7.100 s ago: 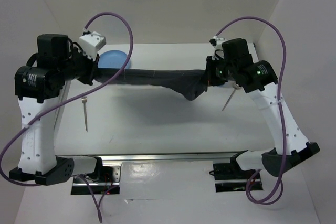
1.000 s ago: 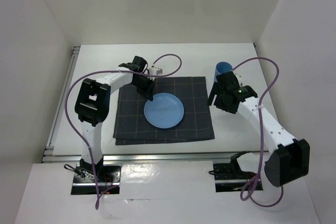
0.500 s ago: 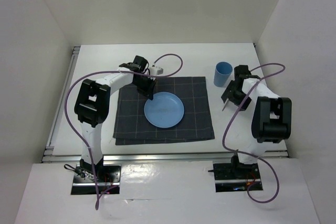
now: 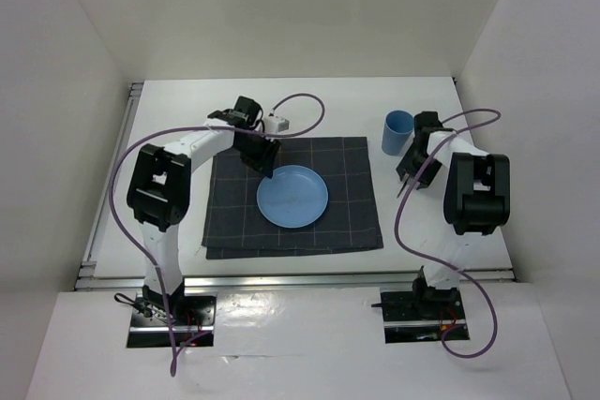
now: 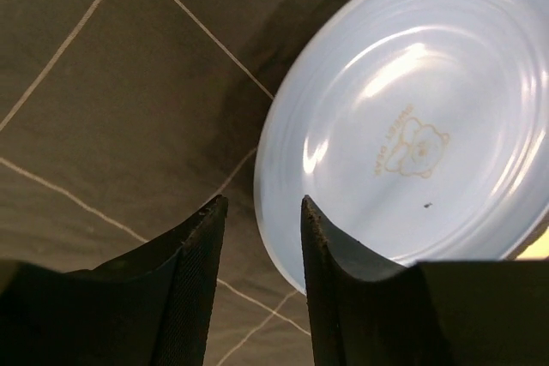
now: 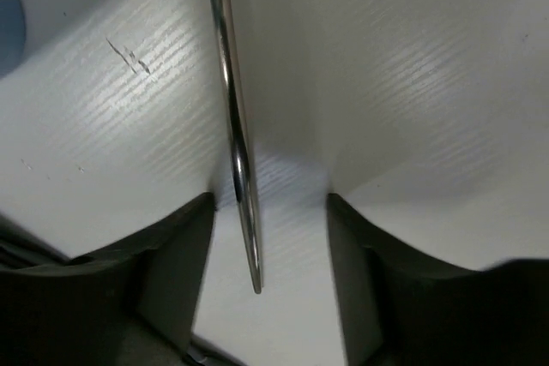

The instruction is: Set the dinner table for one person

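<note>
Table (image 4: 169, 110), flat plain white, carries everything. Left arm folds inward, tool (image 5: 257, 203) spread at 10 o'clock rim of glossy round blue plate (image 4: 292, 197). Right tool (image 6: 270, 203) spread astride thin shiny metal utensil (image 6: 233, 126), 3 o'clock.

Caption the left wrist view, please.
Left gripper open over round light-blue plate on dark grey grid-lined cloth mat.

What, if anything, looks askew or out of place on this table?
The dark mat shows a second layer peeking out along its near edge, so it is folded unevenly. The thin metal utensil lies slanted on the white dinner table right of the mat. The blue plate and blue cup look fine.
</note>
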